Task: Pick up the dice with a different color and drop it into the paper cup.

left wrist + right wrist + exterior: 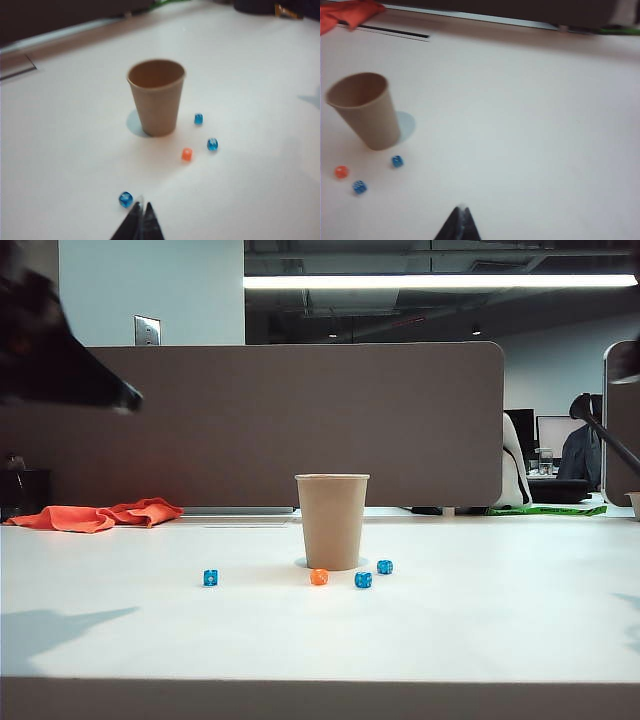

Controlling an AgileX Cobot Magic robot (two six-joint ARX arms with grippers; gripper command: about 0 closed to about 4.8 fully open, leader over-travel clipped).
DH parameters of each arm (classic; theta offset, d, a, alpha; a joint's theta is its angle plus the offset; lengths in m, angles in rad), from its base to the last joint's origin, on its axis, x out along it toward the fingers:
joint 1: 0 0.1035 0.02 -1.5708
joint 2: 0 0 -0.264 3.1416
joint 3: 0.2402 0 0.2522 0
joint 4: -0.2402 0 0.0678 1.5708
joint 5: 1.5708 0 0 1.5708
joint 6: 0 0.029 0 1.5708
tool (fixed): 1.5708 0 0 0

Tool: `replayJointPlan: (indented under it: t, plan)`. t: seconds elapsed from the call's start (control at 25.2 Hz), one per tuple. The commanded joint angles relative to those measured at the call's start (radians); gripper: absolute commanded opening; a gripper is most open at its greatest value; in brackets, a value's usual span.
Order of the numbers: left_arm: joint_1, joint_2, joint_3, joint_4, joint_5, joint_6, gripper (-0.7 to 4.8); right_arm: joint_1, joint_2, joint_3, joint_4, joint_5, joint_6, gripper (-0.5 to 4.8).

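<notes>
orange die (319, 577): sitting on the white table (480, 620), just in front of the paper cup (332, 520), with blue dice (363, 580) near it.
left gripper (142, 212): hanging high over the table, jaws pressed together, holding nothing.
right gripper (461, 216): hanging off to the side, jaws pressed together too.
doing it well: opening the jaws first, coming straight down on the orange one, and not bumping the cup.

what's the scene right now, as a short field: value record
cup: paper cup upright at mid-table, empty as far as the left wrist view shows
target: orange die on table just in front of cup, not held
others: three blue dice near the cup
cloth: orange cloth at back left
left gripper: shut, above table, holding nothing
right gripper: shut, above table, holding nothing
</notes>
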Motion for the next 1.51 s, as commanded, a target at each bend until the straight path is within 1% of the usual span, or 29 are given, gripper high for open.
replayJointPlan:
  t: [0.04,0.08,0.16,0.28,0.36,0.48,0.56,0.64,0.72,0.76,0.83,0.91,0.95,1.07,1.15,1.27,1.35,1.51]
  plan:
    - [-0.012,0.101,0.018,0.071,0.018,0.084,-0.06,0.061,0.064,0.008,0.102,0.003,-0.007,-0.02]
    - [-0.012,0.133,0.020,0.095,0.021,0.111,-0.06,0.082,0.087,0.008,0.116,0.008,-0.007,-0.02]
    - [-0.012,0.188,0.021,0.149,0.045,0.138,-0.06,0.114,0.124,0.008,0.129,0.026,-0.007,-0.02]
    - [-0.012,0.257,0.022,0.231,0.066,0.137,-0.06,0.154,0.182,0.009,0.142,0.032,-0.007,-0.02]
    - [-0.012,0.339,0.023,0.336,0.121,0.138,-0.06,0.193,0.237,0.009,0.183,0.032,-0.007,-0.02]
    - [-0.012,0.397,0.028,0.410,0.126,0.138,-0.06,0.214,0.267,0.010,0.229,0.032,-0.007,-0.02]
    - [-0.012,0.434,0.046,0.422,0.130,0.137,-0.05,0.219,0.282,0.010,0.249,0.032,-0.007,-0.02]
    - [-0.012,0.468,0.070,0.419,0.131,0.137,-0.05,0.222,0.294,0.010,0.258,0.032,-0.007,-0.02]
    - [-0.012,0.534,0.122,0.418,0.176,0.138,0.01,0.222,0.312,0.017,0.262,0.032,-0.007,-0.02]
    - [-0.012,0.583,0.165,0.417,0.220,0.138,0.62,0.222,0.322,0.019,0.274,0.032,-0.007,-0.02]
    - [-0.012,0.631,0.207,0.414,0.246,0.138,1.27,0.222,0.325,0.019,0.281,0.032,-0.007,-0.02]
    - [-0.012,0.675,0.246,0.401,0.276,0.138,1.45,0.222,0.325,0.019,0.281,0.032,-0.007,-0.02]
    - [-0.012,0.705,0.279,0.364,0.306,0.138,1.48,0.222,0.325,0.019,0.280,0.032,-0.007,-0.02]
    - [-0.012,0.736,0.320,0.289,0.351,0.139,1.48,0.222,0.325,0.019,0.280,0.032,-0.007,-0.02]
    - [-0.012,0.748,0.335,0.250,0.371,0.159,1.48,0.222,0.325,0.019,0.280,0.032,-0.007,-0.02]
    - [-0.012,0.752,0.339,0.211,0.374,0.215,1.48,0.222,0.325,0.019,0.280,0.032,-0.007,-0.02]
    - [-0.011,0.753,0.339,0.158,0.372,0.273,1.51,0.222,0.325,0.019,0.280,0.032,-0.007,-0.02]
    - [-0.011,0.754,0.339,0.119,0.368,0.338,1.57,0.222,0.327,0.018,0.280,0.032,-0.007,-0.02]
